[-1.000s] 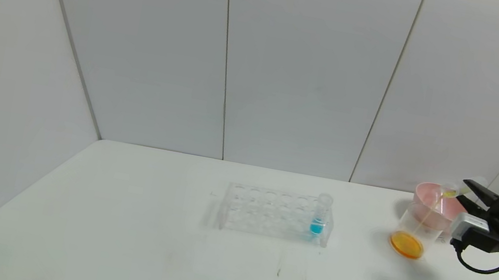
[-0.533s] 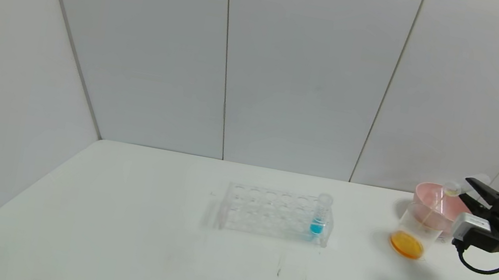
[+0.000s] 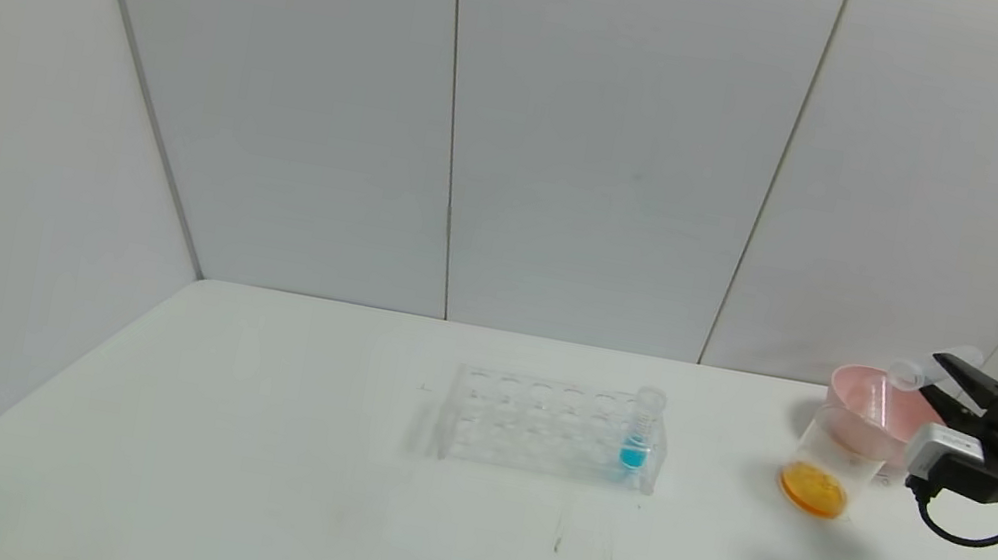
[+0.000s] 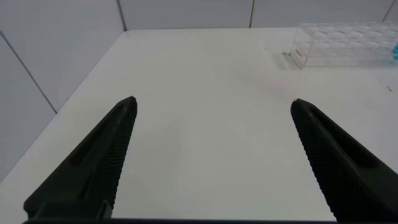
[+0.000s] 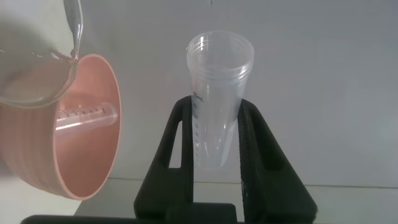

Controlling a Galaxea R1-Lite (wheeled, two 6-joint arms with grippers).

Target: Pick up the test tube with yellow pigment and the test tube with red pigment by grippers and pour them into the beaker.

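Clamping an emptied test tube [image 5: 219, 93] between its two black fingers, the right gripper [image 3: 948, 381] hangs at the far right of the white table [image 3: 246, 461], the tube tipped near level with its open mouth over the pink bowl [image 3: 865, 397] and above the beaker [image 3: 831, 462]. No pigment shows inside the held tube in the right wrist view, only clear walls with faint graduation marks, so which colour it carried cannot be read from the tube itself. Just below, the beaker stands in front of the bowl and holds a shallow orange pool at its base (a shade that suggests yellow and red already mixed). Inside the bowl, the right wrist view shows another clear tube [image 5: 87, 116] lying on its side, apparently also empty. Farther left, at mid-table, the clear tube rack [image 3: 550, 428] keeps only the blue-liquid tube [image 3: 639, 428] upright in its right-hand end, well apart from the beaker. The left gripper [image 4: 211, 162] waits over the bare near-left part of the table, fingers spread wide and holding nothing. Judging by these signs, both pours look finished; what seems left is to set down or drop the held tube, probably into the bowl.
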